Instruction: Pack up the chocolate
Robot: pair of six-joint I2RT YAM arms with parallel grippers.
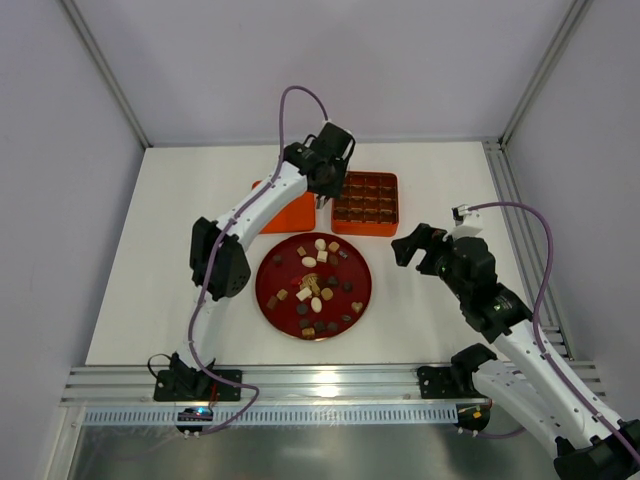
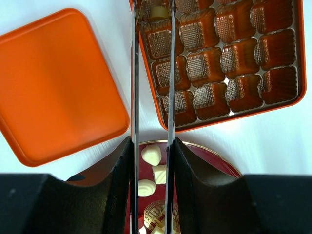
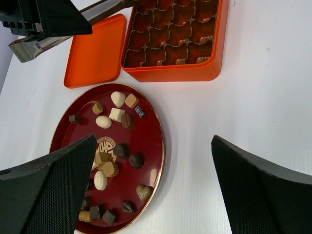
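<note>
Left gripper [image 1: 323, 200]: fingers narrowly parted high over the gap between orange lid and box [image 1: 366, 230], nothing between tips.
Right gripper [image 3: 153, 146]: spread wide, empty, parked clear.
Chocolate [image 1: 318, 285]: mostly on plate [image 1: 262, 292].

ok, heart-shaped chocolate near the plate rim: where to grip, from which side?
Probably straight from above, pinching its two flanks. The heart-shaped chocolate lies flat on the red plate with bare plate round it, so there is room either side; the plate's raised rim likely blocks a low sideways approach.
</note>
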